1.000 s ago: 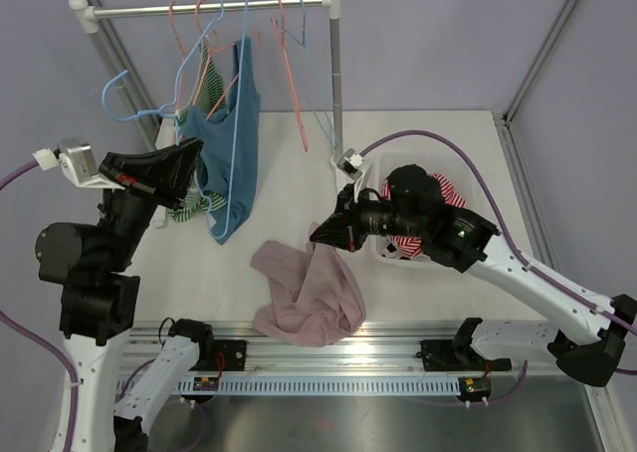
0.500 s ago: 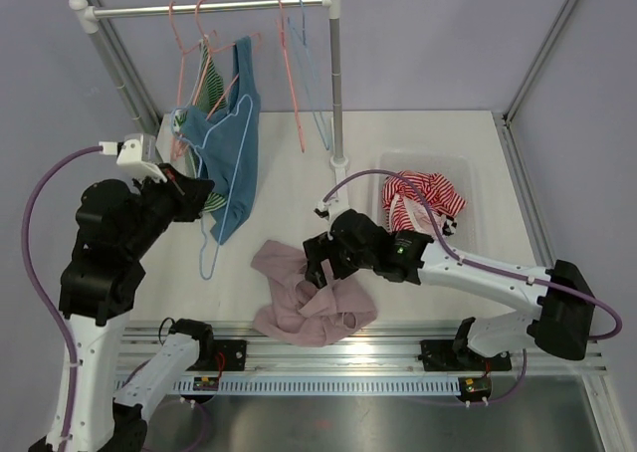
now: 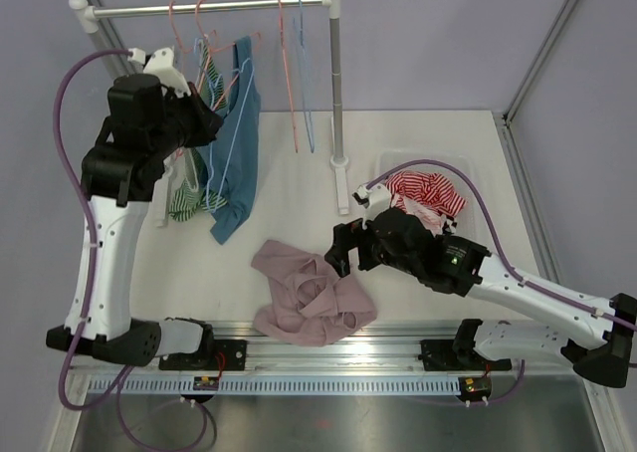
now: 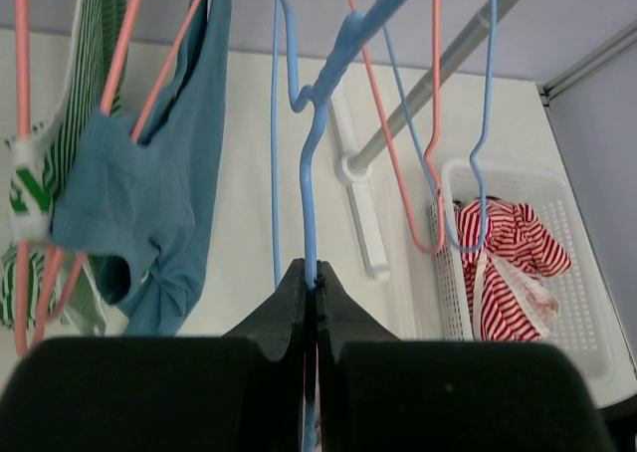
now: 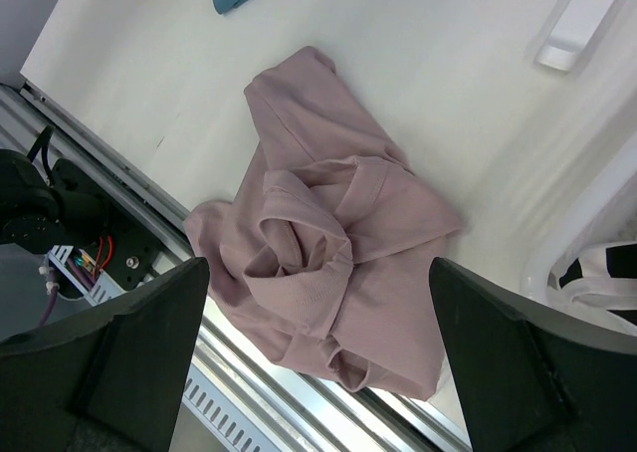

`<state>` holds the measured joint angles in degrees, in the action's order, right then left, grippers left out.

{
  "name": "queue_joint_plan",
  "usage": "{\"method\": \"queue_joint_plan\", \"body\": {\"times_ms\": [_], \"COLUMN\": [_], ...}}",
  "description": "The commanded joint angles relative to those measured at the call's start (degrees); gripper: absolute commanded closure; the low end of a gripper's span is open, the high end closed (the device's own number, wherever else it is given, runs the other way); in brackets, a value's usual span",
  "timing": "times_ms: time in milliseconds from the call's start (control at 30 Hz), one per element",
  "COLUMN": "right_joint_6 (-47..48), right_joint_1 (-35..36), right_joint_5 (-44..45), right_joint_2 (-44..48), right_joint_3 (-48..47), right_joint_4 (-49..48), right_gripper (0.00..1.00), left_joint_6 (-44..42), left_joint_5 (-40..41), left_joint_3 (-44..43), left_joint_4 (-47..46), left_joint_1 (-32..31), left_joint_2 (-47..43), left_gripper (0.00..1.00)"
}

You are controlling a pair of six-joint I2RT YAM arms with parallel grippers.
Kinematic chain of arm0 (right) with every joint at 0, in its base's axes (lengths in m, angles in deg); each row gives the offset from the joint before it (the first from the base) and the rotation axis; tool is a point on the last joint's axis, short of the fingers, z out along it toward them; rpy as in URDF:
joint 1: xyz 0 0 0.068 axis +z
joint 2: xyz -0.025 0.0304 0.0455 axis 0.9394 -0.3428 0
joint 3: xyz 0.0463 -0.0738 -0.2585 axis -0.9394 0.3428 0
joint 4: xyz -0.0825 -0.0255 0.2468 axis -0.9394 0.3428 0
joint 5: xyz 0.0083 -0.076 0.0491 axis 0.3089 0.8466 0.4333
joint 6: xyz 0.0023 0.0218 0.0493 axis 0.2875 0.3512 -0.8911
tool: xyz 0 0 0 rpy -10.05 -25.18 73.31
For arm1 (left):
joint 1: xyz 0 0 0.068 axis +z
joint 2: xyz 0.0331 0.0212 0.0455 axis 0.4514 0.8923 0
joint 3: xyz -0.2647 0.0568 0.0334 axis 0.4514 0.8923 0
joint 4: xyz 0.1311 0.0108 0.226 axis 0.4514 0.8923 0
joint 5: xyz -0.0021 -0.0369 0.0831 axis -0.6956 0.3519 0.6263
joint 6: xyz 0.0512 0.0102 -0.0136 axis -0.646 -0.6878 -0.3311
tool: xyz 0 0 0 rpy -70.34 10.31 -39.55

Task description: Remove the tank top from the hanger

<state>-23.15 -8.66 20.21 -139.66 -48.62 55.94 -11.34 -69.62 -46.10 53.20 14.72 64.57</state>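
My left gripper has its fingers pressed together on the thin wire of a blue hanger. The wire is pinched between the two tips and goes up from them to its hook.

A blue garment hangs just to the left of these fingers, near them but apart. One strap of it goes up along a pink hanger. I cannot tell if any part of it sits on the wire I pinch. Further left is a green striped cloth.

To the right of the fingers hang more hangers, pink and blue. Behind them the rack post goes down to the table. Far to the right and lower stands a white basket with a red striped cloth inside.

In the top view these fingers are high up, just under the rail, with the blue garment beside them.

My right gripper has its fingers spread wide and holds nothing. Below it, between the two fingers, the pink tank top lies crumpled on the table. The fingers are above it and apart from it.
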Motion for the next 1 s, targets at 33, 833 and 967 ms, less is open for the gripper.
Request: {"method": "queue_joint_plan", "body": {"times_ms": [33, 833, 967], "right_joint_6": [-0.4, -2.1, -1.7], "right_joint_1": [0.5, 0.5, 0.5], "right_joint_5": [2.8, -2.8, -2.9], "right_joint_2": [3.2, 6.2, 5.4], "right_joint_3": [-0.8, 3.9, 4.2], "right_joint_4": [1.5, -3.0, -3.6], "right_gripper": [0.01, 0.01, 0.0], "left_joint_6": [-3.0, -6.6, -6.6], "left_joint_5": [2.0, 7.6, 8.5], "left_joint_3": [-13.3, -41.3, -40.7], "left_joint_4": [2.0, -7.4, -6.8], "left_joint_1": [-0.7, -5.3, -5.6], "left_joint_2": [8.8, 38.1, 39.2], "left_gripper": [1.0, 1.0, 1.0]}}
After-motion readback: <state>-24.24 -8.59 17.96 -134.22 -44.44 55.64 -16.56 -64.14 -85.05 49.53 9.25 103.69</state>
